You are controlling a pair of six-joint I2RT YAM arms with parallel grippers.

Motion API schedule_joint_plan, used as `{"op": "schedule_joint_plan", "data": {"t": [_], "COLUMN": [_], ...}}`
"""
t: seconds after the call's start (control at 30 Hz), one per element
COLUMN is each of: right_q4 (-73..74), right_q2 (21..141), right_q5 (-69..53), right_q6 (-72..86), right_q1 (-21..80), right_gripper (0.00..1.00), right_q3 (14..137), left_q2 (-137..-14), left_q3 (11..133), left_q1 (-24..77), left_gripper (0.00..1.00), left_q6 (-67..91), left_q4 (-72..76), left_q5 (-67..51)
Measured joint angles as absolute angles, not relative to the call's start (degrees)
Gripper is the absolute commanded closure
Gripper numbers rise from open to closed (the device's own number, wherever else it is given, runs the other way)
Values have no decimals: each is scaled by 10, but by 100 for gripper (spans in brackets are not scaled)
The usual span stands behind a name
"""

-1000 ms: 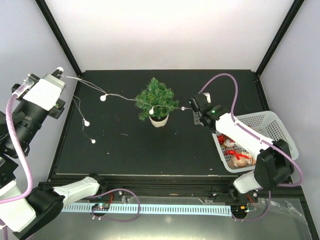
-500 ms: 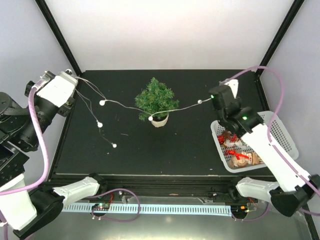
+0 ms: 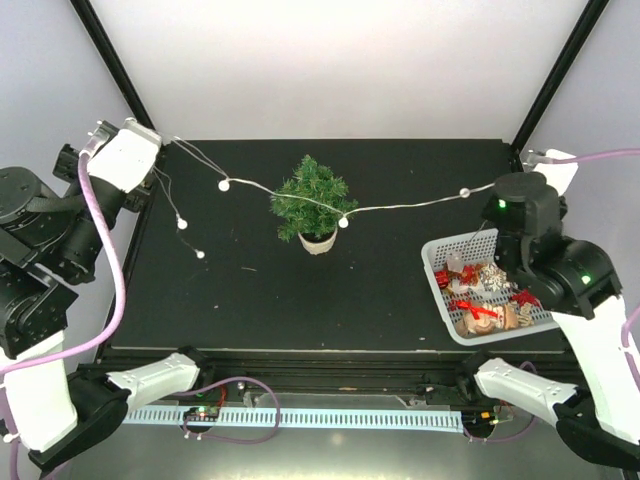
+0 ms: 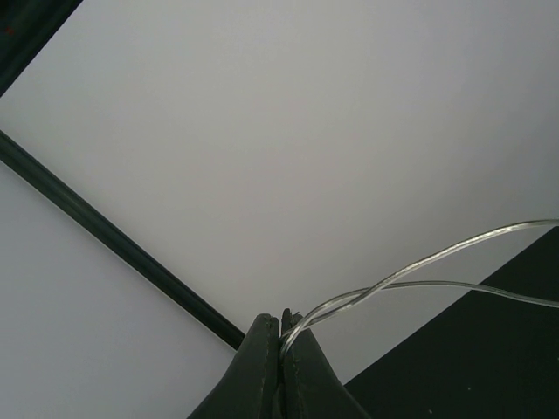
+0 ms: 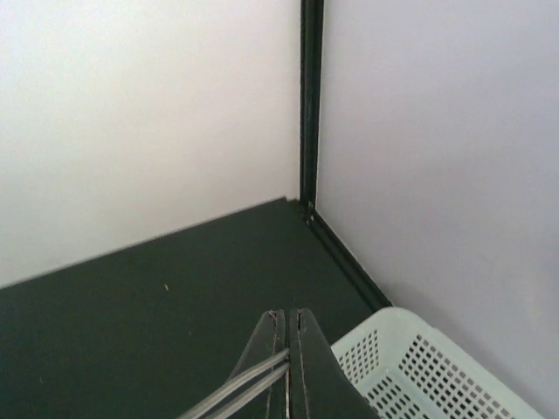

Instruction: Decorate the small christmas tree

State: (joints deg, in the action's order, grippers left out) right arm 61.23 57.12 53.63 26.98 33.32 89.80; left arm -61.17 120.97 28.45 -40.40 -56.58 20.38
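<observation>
Left gripper (image 4: 280, 336) pinched tight on the light string (image 3: 400, 208); right gripper (image 5: 286, 316) pinched tight farther along the same string, near the white basket (image 3: 435, 285) of ornaments (image 3: 485, 300) at the near right of the table (image 3: 250, 300). Farther back, mid-table, stood the small christmas tree (image 3: 313, 198) in its white pot (image 3: 318, 241). The string ran between both arms and crossed its front branches, with a loose bulb (image 3: 200, 254) hanging at left.

No legible text, label, brand, number or sign on anything in view.
</observation>
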Motion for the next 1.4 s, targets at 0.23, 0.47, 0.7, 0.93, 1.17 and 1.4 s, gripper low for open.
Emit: {"op": "schedule_joint_plan", "data": {"t": [0.23, 0.47, 0.7, 0.93, 1.17, 1.4], "right_q4": [630, 636, 648, 651, 636, 615], "right_q2": [575, 616, 701, 749, 784, 843], "right_q5": [537, 455, 339, 271, 240, 231], "right_q6": [264, 244, 225, 208, 202, 203], "right_q1": [333, 333, 333, 333, 333, 333], "right_gripper": [99, 99, 99, 99, 99, 99], "right_q3": [1016, 1133, 1213, 1250, 1256, 1256], "left_q2": [-626, -642, -674, -717, -773, -815], "left_q3": [1196, 1193, 1217, 1256, 1300, 1313], "left_q1": [279, 248, 173, 70, -44, -123], "left_gripper": [98, 98, 98, 98, 98, 98], "left_q6": [-417, -446, -445, -404, -349, -308], "left_q4": [-533, -474, -462, -512, -587, -643], "left_q5": [228, 258, 265, 217, 122, 17]}}
